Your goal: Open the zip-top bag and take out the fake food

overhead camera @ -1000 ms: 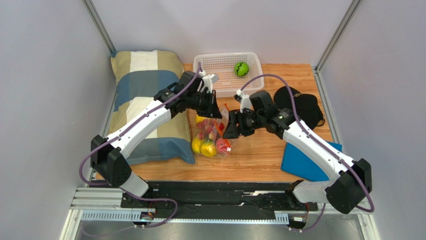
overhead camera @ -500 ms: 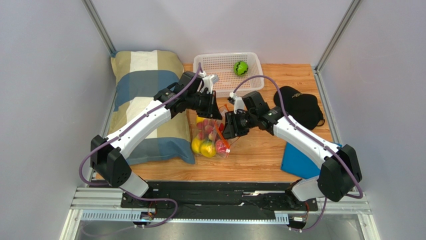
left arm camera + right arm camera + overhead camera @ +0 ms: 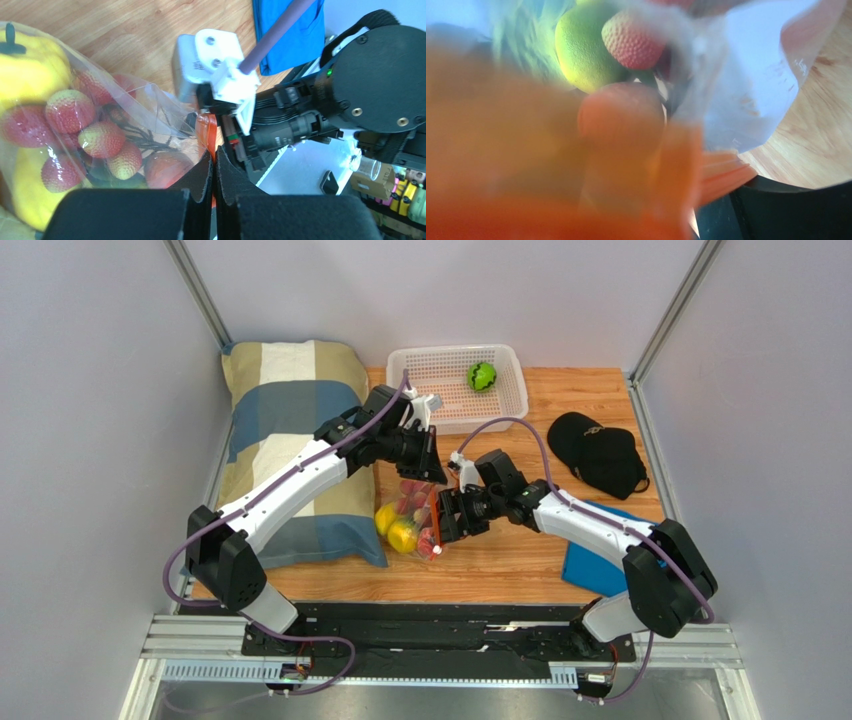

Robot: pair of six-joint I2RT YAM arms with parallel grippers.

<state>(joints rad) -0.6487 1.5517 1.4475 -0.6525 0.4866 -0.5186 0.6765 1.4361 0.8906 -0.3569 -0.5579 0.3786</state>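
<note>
Your zip-top bag lies on the wooden table in front of the white basket, on the side toward the arm bases and apart from it. Through the clear plastic you see fake food packed inside: yellow fruits and a cluster of red berries. The basket itself holds one green ball, in its right half. Your left gripper is pinched fully together on the bag's red-orange zip strip, just in front of the basket's near rim. Your right gripper sits at the bag's mouth, farther from the basket than the left one. Its wrist view is filled with blurred orange and plastic, and its jaws stand apart, but you cannot tell how wide or whether it has hold of anything.
</note>
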